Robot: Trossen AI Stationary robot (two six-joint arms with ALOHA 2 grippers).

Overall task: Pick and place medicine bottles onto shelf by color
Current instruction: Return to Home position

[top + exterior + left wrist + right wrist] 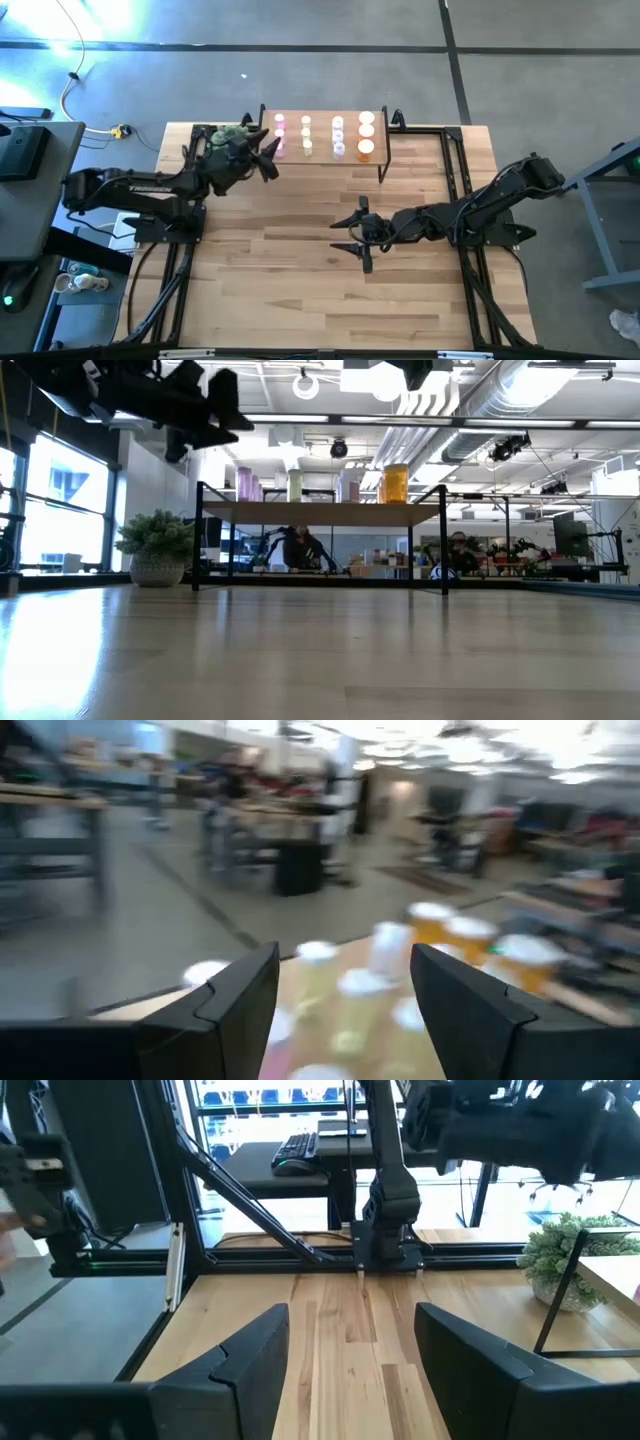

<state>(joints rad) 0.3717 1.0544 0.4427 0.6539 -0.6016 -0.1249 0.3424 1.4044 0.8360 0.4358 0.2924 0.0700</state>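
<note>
High view: the medicine bottles (338, 126) stand grouped by colour on the shelf (322, 152). The left gripper (272, 160) hovers at the shelf's left end, and the right gripper (338, 237) is over the table (300, 300). Low view: the bottles top the shelf. Wrist views: both jaws are about half open and hold nothing.

Grey concrete floor (300, 60), bright window (60, 500), exposed ceiling ducts (470, 400), desk with keyboard (300, 1145)
</note>
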